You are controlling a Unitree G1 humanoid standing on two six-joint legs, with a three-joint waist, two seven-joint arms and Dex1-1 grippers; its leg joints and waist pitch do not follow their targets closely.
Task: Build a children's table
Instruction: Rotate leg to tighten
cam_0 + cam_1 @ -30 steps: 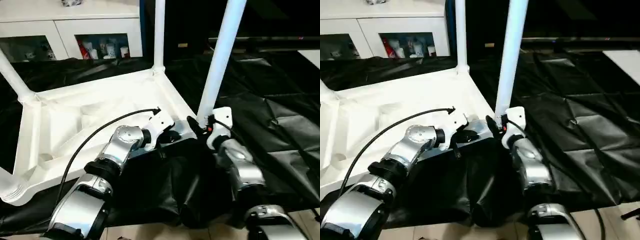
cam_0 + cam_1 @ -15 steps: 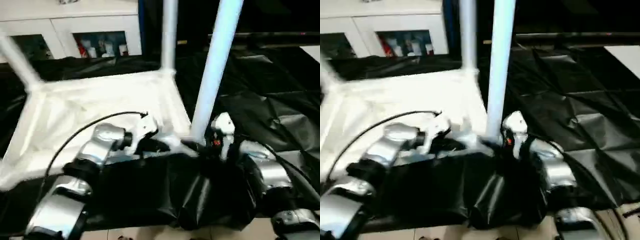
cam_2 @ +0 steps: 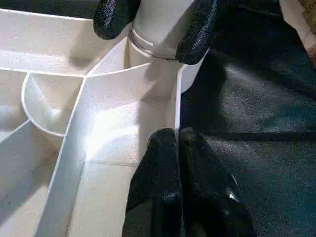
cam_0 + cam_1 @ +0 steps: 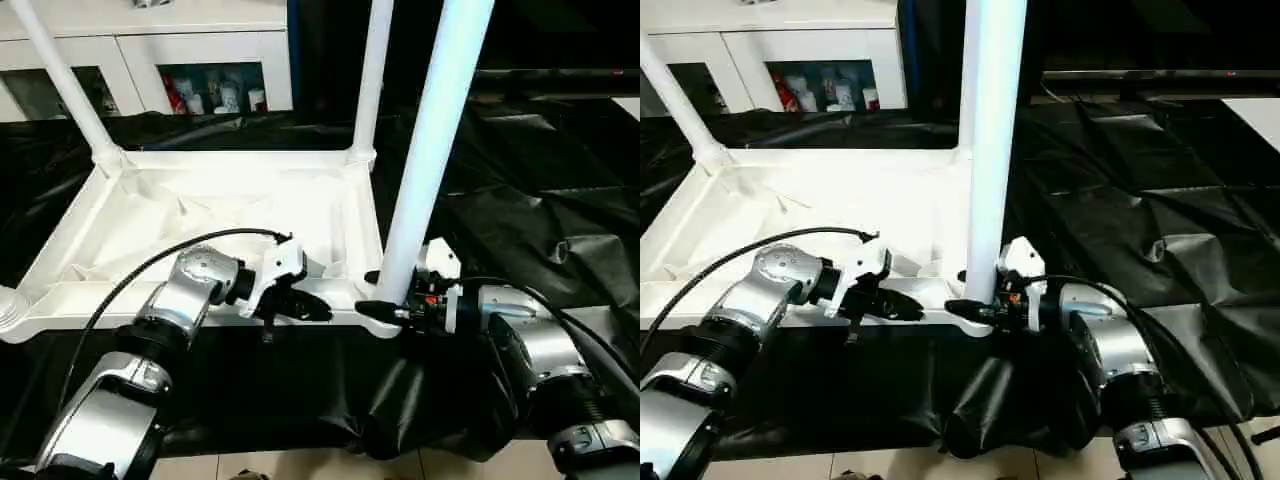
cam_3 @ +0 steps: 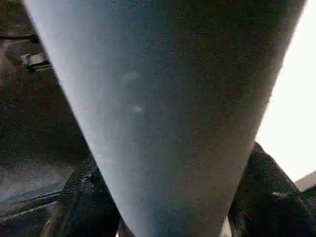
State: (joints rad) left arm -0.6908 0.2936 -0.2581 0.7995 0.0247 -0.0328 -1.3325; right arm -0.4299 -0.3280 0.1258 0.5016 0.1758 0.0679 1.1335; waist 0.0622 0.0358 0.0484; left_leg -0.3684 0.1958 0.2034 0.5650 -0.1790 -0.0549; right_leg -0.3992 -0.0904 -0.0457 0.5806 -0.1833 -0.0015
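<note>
The white table top (image 4: 215, 215) lies upside down on a black sheet, ribbed underside up. Two legs stand in its far corner sockets, one on the left (image 4: 60, 80) and one on the right (image 4: 372, 75). A third leg (image 4: 430, 150) stands at the near right corner. My right gripper (image 4: 385, 303) is shut on that leg's base, a black finger (image 5: 81, 197) on each side. My left gripper (image 4: 322, 310) is shut on the top's near rim wall (image 3: 177, 98), a short way left of that corner. The near left socket (image 4: 8, 310) holds a fourth leg.
A white cabinet (image 4: 215, 60) with glass doors stands behind the table. The crumpled black sheet (image 4: 540, 200) spreads out to the right and bunches in front of my arms. Pale floor (image 4: 300, 465) shows along the near edge. A black cable (image 4: 150, 270) loops over my left forearm.
The table top has swung round with both grippers on it, so its near rim now lies square across the view. The held leg stands more upright. The camera shifted too.
</note>
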